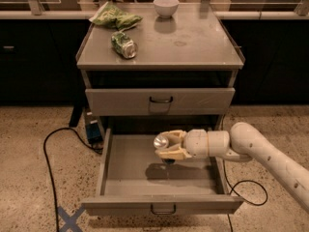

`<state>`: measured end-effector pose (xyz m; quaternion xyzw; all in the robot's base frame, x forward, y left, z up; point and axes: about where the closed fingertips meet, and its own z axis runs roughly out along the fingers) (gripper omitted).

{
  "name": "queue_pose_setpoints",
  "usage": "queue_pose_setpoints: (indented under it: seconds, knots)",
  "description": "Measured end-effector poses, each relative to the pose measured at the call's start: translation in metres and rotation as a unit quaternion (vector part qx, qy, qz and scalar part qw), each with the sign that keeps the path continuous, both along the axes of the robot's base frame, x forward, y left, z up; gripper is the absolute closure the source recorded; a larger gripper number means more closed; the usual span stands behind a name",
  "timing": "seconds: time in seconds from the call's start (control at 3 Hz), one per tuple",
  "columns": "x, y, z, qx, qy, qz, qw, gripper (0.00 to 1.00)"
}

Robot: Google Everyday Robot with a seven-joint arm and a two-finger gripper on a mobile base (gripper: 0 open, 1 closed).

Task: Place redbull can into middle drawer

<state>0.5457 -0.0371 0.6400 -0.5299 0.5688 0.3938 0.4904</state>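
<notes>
The gripper [167,147] is seen over the open middle drawer [126,167], fingers [175,153] clamped on the redbull can [161,141]. The can is held in the air above the drawer floor, silver top turned up, not touching the floor. A dark shadow is cast on the floor right under it. The white arm [263,151] is brought in from 4 o'clock, across the drawer's right side.

The upper drawer [193,100] is found at 12 o'clock from the gripper, shut. On the cabinet top [198,42] a green can [124,44] is laid on its side at the left. A green bag [115,17] is placed at 11 o'clock from that can, a white bowl [165,6] at its 1 o'clock near the back edge. A black cable [48,168] is run over the floor at 9 o'clock from the drawer, and a blue tape cross [67,219] is stuck at 8 o'clock.
</notes>
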Motion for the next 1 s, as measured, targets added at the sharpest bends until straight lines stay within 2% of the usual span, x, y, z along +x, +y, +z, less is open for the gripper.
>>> queue_pose_setpoints:
  seconds: [0.33,0.67,1.0]
  knots:
    - [0.006,-0.004,-0.044,-0.002,0.018,-0.001,0.9998,1.00]
    - [0.006,-0.004,-0.049,-0.006,0.016,-0.003,0.9999,1.00]
    - [0.025,-0.009,-0.087,-0.035,0.006,-0.007,0.9993,1.00]
